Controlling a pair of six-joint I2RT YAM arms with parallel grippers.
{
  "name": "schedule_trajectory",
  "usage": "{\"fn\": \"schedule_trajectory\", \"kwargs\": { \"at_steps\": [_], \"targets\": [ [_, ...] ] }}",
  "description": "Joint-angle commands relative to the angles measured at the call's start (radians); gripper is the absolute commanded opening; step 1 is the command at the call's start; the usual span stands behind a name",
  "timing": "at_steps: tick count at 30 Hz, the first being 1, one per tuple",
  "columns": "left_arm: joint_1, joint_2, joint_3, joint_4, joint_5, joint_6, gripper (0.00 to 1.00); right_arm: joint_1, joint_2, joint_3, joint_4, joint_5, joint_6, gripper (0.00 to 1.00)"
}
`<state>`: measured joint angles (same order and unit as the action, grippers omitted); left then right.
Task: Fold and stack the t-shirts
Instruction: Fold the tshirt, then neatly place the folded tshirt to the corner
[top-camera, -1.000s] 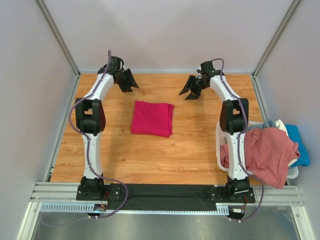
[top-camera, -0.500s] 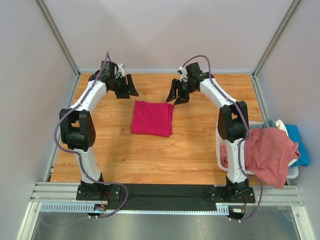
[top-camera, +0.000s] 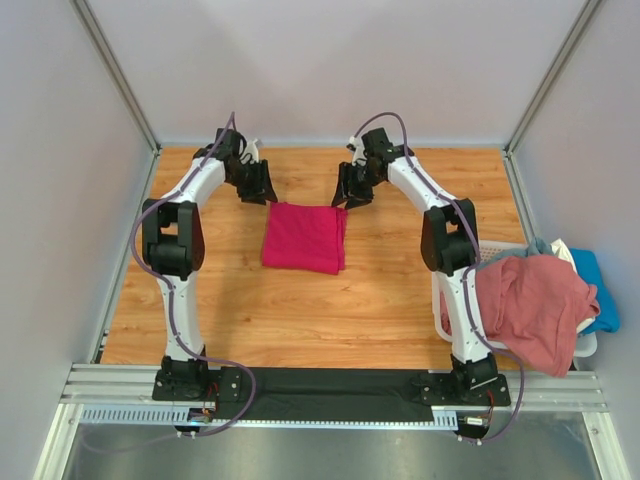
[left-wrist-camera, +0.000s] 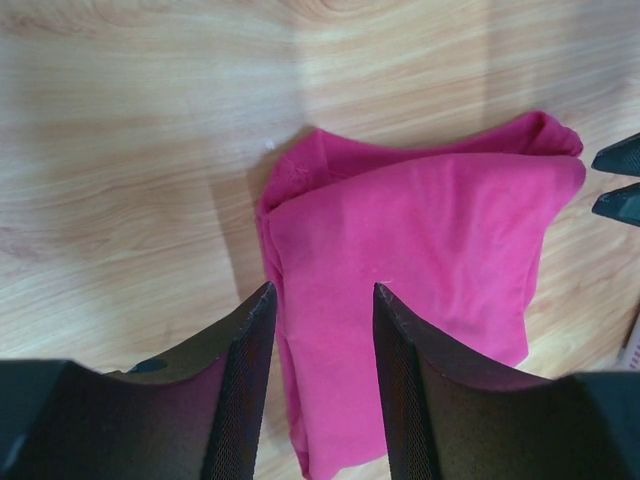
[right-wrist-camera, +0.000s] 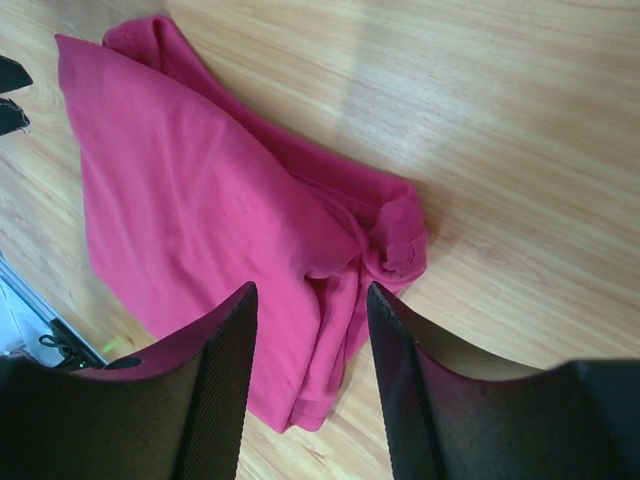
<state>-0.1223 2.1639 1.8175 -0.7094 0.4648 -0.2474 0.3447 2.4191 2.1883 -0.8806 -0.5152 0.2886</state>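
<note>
A magenta-red t-shirt (top-camera: 304, 237) lies folded into a rectangle on the wooden table. My left gripper (top-camera: 262, 188) hovers at its far left corner, and my right gripper (top-camera: 347, 193) at its far right corner. In the left wrist view the open left gripper (left-wrist-camera: 323, 288) frames the shirt's (left-wrist-camera: 420, 250) folded edge, with nothing between the fingers. The right wrist view has the open right gripper (right-wrist-camera: 311, 287) above the bunched corner of the shirt (right-wrist-camera: 200, 200). A dusty pink t-shirt (top-camera: 530, 305) drapes over the basket, with blue (top-camera: 598, 290) and whitish (top-camera: 560, 252) cloth behind it.
The white lattice basket (top-camera: 440, 275) stands at the table's right edge beside the right arm's base. Grey walls close the table at the back and both sides. Bare wood surrounds the folded shirt.
Both grippers have moved a little closer and now sit at the folded shirt's far edge. The shirt has not moved.
</note>
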Motion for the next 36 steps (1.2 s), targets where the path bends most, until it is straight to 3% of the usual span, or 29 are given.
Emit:
{"fn": "schedule_trajectory", "kwargs": {
  "at_steps": [1,9,12,13,16,22,27,36],
  "targets": [
    [0.006,0.016,0.063,-0.016,0.003,0.036,0.5,0.011,0.024,0.057,-0.009,0.009,-0.023,0.49],
    [0.01,0.059,0.091,-0.03,0.017,0.014,0.51,0.019,0.066,0.087,-0.017,0.024,-0.014,0.42],
    [0.013,0.073,0.094,-0.025,0.023,0.008,0.48,0.014,0.077,0.1,-0.032,0.049,-0.02,0.33],
    [0.015,0.08,0.097,-0.027,0.024,0.007,0.47,0.016,0.078,0.117,-0.047,0.064,-0.022,0.21],
    [0.016,0.08,0.095,-0.027,0.021,0.0,0.45,0.016,0.068,0.131,-0.081,0.11,-0.026,0.0],
    [0.016,0.047,0.059,-0.016,0.002,-0.004,0.43,0.013,-0.054,0.024,-0.07,0.253,0.004,0.0],
    [0.016,0.014,0.036,-0.016,0.015,-0.027,0.44,0.005,-0.023,0.051,-0.095,0.287,0.052,0.0],
    [-0.078,-0.183,-0.193,0.122,0.116,-0.101,0.39,-0.018,-0.012,0.007,-0.066,0.3,0.063,0.03]
  ]
}}
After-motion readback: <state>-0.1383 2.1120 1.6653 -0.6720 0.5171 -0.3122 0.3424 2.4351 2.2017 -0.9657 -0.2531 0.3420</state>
